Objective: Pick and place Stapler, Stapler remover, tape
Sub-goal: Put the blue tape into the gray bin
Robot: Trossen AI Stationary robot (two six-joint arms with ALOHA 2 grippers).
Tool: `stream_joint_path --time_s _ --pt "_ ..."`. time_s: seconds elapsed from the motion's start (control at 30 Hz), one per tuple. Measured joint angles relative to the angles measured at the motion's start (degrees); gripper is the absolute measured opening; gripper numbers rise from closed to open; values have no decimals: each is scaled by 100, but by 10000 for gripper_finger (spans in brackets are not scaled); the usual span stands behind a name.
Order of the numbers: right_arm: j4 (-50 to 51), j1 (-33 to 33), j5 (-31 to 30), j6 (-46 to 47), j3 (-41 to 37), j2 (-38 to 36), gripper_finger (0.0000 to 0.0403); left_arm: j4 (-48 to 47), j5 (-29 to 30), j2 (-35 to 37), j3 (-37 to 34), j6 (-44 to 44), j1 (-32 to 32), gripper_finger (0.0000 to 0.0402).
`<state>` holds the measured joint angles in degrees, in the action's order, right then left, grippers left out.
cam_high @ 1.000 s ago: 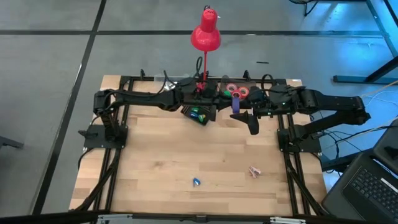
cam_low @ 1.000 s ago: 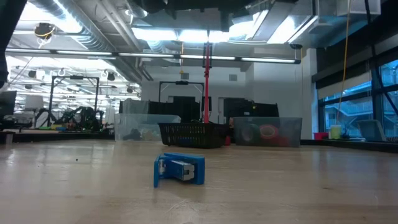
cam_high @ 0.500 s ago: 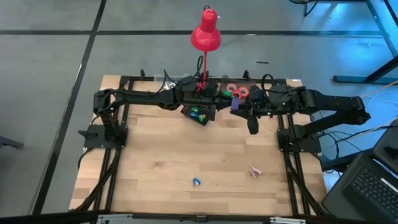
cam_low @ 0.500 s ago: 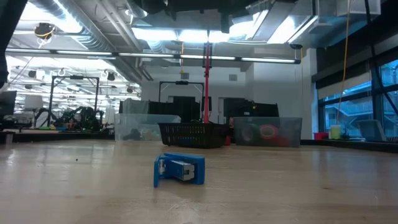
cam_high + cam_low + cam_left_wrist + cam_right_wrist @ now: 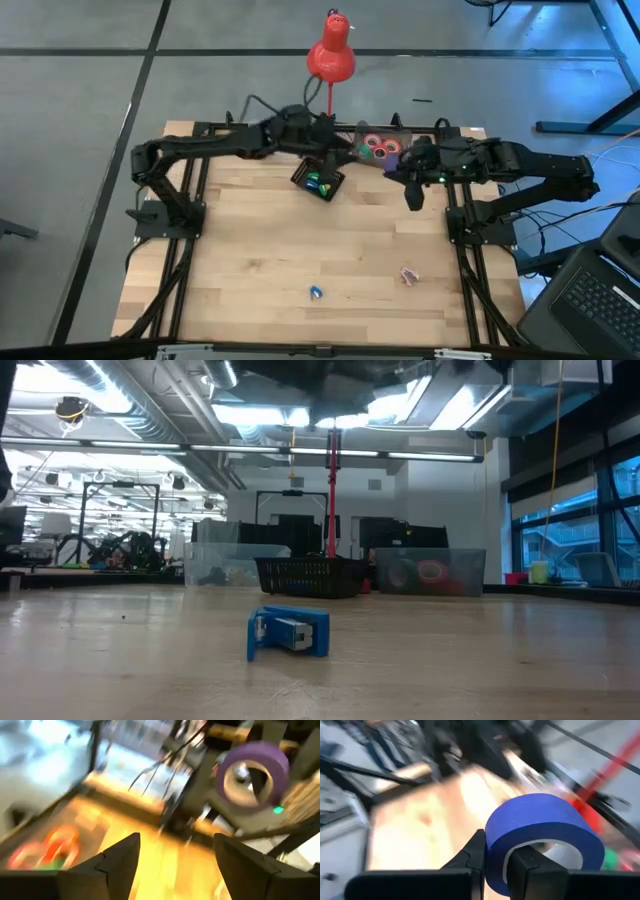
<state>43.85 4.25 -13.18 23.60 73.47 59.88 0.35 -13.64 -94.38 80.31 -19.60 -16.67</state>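
Overhead, we see both dark arms reaching toward the far edge of the wooden bench [image 5: 300,250], near the foot of a red lamp [image 5: 330,58]. Our right pincer [image 5: 496,862] is clamped on the wall of a purple-blue tape roll [image 5: 545,837], one finger inside the ring's open centre and one outside; from above that roll [image 5: 392,166] hangs just beside a clear bin [image 5: 395,133] at the bench's far edge, where red and pink-orange tape rolls [image 5: 378,146] lie. Our left pincer [image 5: 176,857] stands spread wide with nothing between its fingers, looking across at the same purple roll [image 5: 254,775] held by the other arm. Below the left arm sits a small black tray [image 5: 318,180] holding green and blue pieces. Well apart, near the front of the bench, a small blue stapler [image 5: 316,292] lies by itself, and the table-level camera shows it [image 5: 288,633] resting flat on the wood. To its right, a pale pink stapler remover [image 5: 408,274] lies on the bare boards, also untouched.
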Motion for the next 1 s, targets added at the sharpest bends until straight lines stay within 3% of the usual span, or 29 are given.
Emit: stream_joint_path --time_s 0.2,0.3,0.47,0.67,0.83,1.0 --pt "1725 -382 -521 303 0 -234 39 -2897 312 882 -2 -321 -271 253" --pt "2251 -992 -383 131 0 -175 39 -3561 744 1289 -2 -321 -243 249" --pt "2079 -2509 911 -963 2 298 39 -3668 1152 1830 -2 -321 -91 244" --pt "1819 -4263 2343 -2401 2 1611 39 -3614 1358 2184 -2 -383 -51 244" --pt "1730 -5133 2610 -3075 2 2785 39 -3573 1357 2261 -2 -382 -52 244" --pt "1622 -5468 2628 -3486 2 3615 39 -3574 1366 2261 -2 -380 -61 244"
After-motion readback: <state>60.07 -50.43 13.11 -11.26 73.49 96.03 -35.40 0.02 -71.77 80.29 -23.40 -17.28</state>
